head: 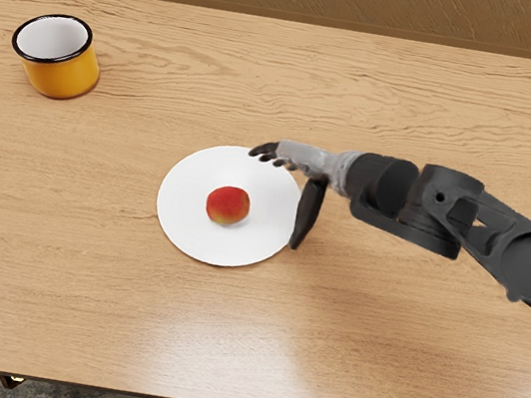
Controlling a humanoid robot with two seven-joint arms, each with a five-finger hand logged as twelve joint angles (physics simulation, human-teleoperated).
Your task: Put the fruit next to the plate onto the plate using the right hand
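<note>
head view, single frame. desk (376,328): light wood grain, fills most of the picture. white plate (188,212) sits a little left of the desk's centre.

fruit (228,205): round, red shading to orange-yellow. it lies on the plate, at about the plate's middle, clear of the rim all round.

right hand (306,165): over the plate's rim, between roughly 1 and 3 o'clock of the plate. its arm (445,212), dark grey, comes in from the right edge and slopes up toward 10 o'clock. the fingers (268,152), dark-tipped, reach toward 9 o'clock along the far rim of the plate. the thumb (304,220) points toward 6 o'clock beside the plate's 3 o'clock rim. fingers and thumb are spread wide apart with nothing between them; the hand is empty. height of the hand above the plate: cannot tell from this one view.

fruit relative to hand: at about 8 o'clock from the palm, and at 9 o'clock from the thumb tip. bare white plate shows between the fruit and the thumb, so no contact.

yellow mug (56,55): white inside, dark rim, upright, at 10 o'clock from the plate, well apart, near the desk's far left corner.
</note>
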